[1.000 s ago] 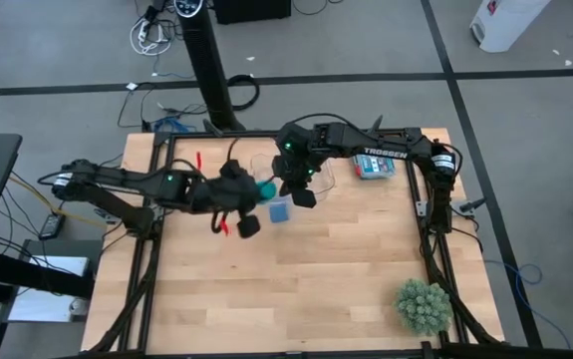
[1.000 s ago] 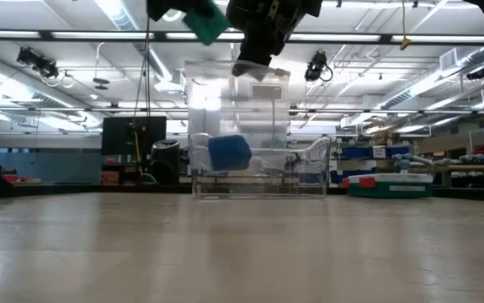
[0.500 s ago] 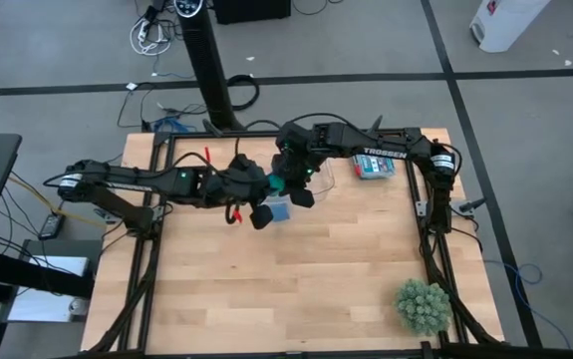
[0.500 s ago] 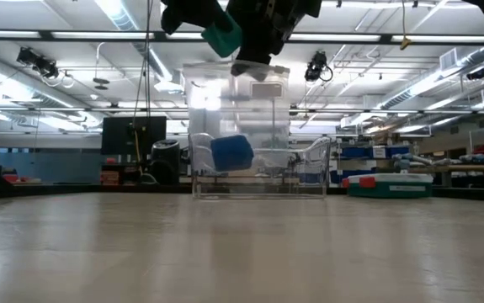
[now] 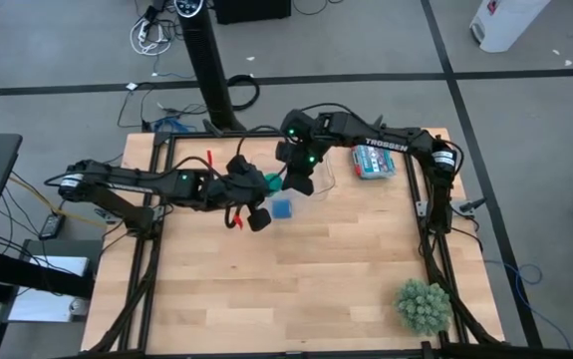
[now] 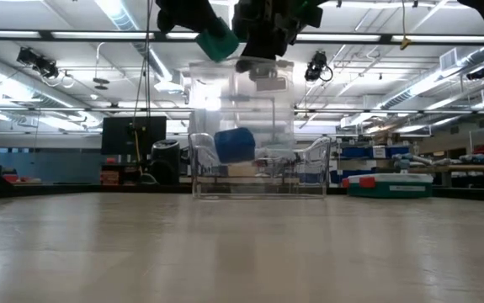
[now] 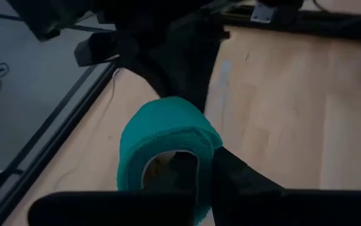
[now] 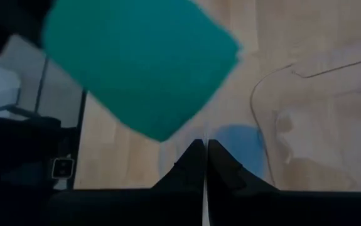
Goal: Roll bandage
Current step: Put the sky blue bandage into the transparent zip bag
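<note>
Left wrist view: bandage (image 7: 167,135) fully coiled, gripped in left fingers (image 7: 196,176); right fingers (image 8: 204,164) closed on a clear bag, beside coil; only set-down remains.

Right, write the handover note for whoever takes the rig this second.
Left hand: shut on the bandage, a teal coil held up off the table at mid-back.
Right hand: shut, holding a clear bag, hanging right beside the coil.
Blue roll hangs in the bag just in front of the hands, by the clear container.
Done: bandage looks wound into a coil and lifted.
Left: probably tidy any loose end and set it down; no loose end is visible now.
</note>
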Motion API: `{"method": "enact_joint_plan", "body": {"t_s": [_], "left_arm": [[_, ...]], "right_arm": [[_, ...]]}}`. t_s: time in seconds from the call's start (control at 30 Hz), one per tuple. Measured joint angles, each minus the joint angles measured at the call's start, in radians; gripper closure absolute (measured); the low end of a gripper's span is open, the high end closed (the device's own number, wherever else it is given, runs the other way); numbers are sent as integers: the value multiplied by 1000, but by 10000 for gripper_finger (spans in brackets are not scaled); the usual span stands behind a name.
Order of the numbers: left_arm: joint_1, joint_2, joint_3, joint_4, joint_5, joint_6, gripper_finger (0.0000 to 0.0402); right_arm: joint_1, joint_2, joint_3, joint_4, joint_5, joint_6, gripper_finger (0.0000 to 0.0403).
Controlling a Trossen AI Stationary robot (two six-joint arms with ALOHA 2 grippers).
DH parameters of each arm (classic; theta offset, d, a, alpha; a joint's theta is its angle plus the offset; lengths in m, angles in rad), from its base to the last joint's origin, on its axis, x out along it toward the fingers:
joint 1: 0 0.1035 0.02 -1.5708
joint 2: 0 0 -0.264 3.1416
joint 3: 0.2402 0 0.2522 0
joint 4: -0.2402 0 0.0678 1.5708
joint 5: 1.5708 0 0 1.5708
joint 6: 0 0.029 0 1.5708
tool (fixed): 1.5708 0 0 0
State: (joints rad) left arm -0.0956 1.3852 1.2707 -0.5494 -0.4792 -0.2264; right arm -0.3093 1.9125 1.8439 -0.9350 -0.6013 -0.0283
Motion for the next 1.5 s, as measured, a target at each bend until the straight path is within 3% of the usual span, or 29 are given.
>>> {"method": "enact_joint_plan", "body": {"t_s": [0.47, 1.13, 1.33, 1.5], "left_arm": [[0, 3, -35, 94, -87, 46, 376], [-53, 39, -35, 83, -76, 40, 376], [-79, 96, -34, 89, -63, 39, 376], [-83, 134, -36, 98, -38, 39, 376]], "right_arm": [[27, 0, 0, -7, -14, 33, 403], [19, 0, -1, -6, -59, 141, 403], [33, 2, -2, -62, -18, 89, 403], [55, 2, -2, -115, 81, -16, 403]]}}
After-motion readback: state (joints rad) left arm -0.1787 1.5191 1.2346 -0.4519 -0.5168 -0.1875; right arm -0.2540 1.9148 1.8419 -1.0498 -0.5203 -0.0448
